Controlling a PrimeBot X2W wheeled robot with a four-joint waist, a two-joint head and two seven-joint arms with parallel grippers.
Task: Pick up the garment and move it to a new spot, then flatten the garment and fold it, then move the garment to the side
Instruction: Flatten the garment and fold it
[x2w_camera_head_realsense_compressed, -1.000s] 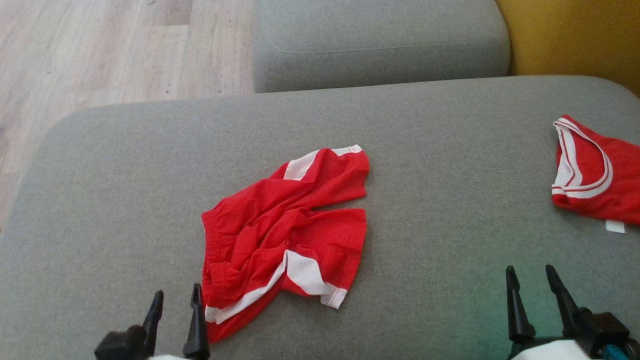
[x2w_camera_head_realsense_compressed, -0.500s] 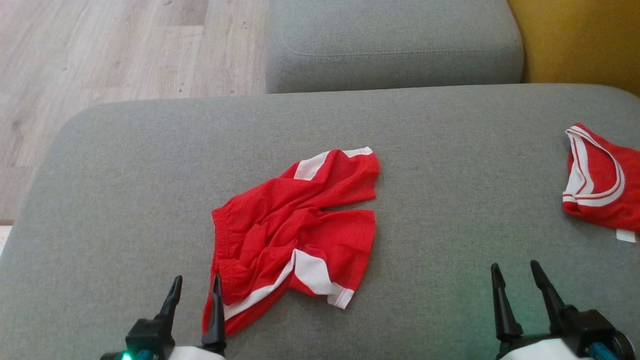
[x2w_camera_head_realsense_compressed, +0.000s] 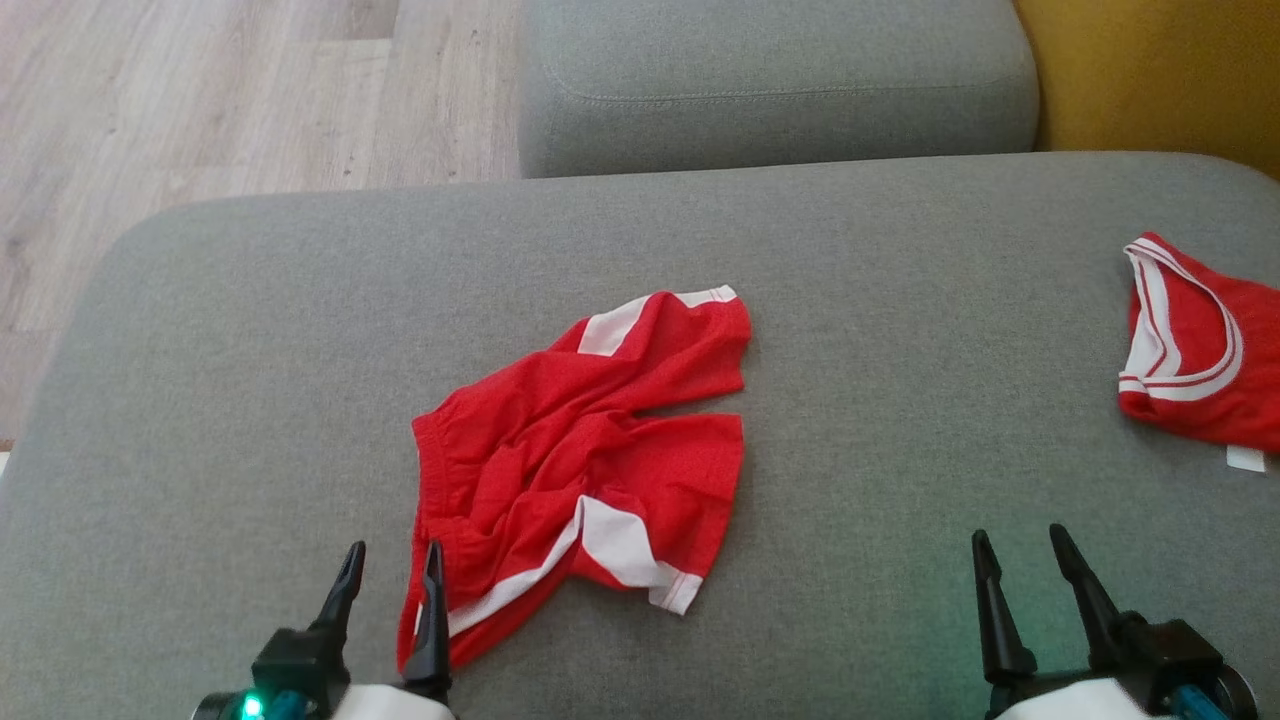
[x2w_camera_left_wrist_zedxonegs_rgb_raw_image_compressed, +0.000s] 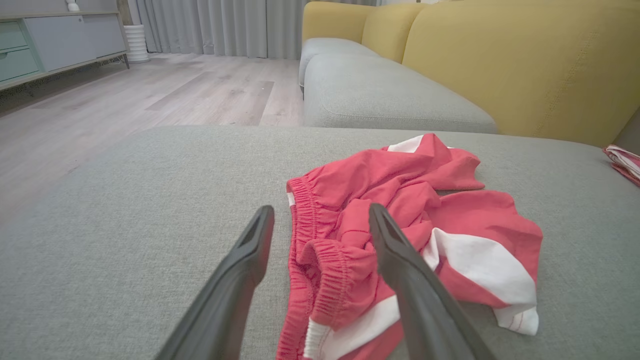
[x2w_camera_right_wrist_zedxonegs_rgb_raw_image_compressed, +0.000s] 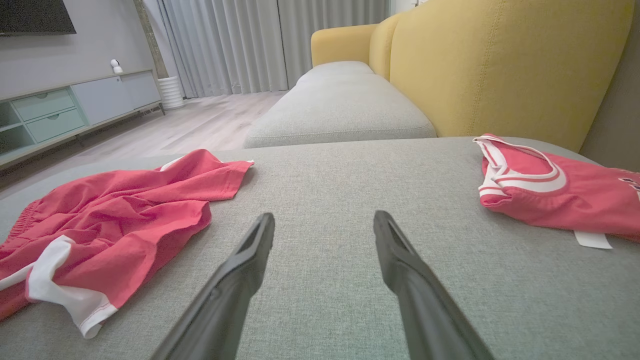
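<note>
Shorts (x2w_camera_head_realsense_compressed: 575, 470), red with white side panels, lay crumpled near the middle of the big grey seat cushion (x2w_camera_head_realsense_compressed: 250, 330). The elastic waistband was bunched toward the robot's left and the legs were spread to the right. The left gripper (x2w_camera_head_realsense_compressed: 395, 545) sat low at the near edge, fingers parted and empty. Its inner finger was just beside the waistband's near corner, though above the cloth and not touching it. In the left wrist view that gathered waistband sat dead ahead, framed by the two fingers, with open cushion to its left.

The right gripper (x2w_camera_head_realsense_compressed: 1017, 530) hovered well apart from the shorts, fingers likewise spread and holding nothing, bare grey fabric in front. Far right, a second red garment (x2w_camera_head_realsense_compressed: 1195, 350) with white-striped trim lay at the cushion's edge, a white tag (x2w_camera_head_realsense_compressed: 1245, 458) poking out. Beyond, another grey cushion (x2w_camera_head_realsense_compressed: 780, 90) butted against this one. A yellow backrest (x2w_camera_head_realsense_compressed: 1150, 70) stood to its right and pale wood floor (x2w_camera_head_realsense_compressed: 200, 100) lay to its left.
</note>
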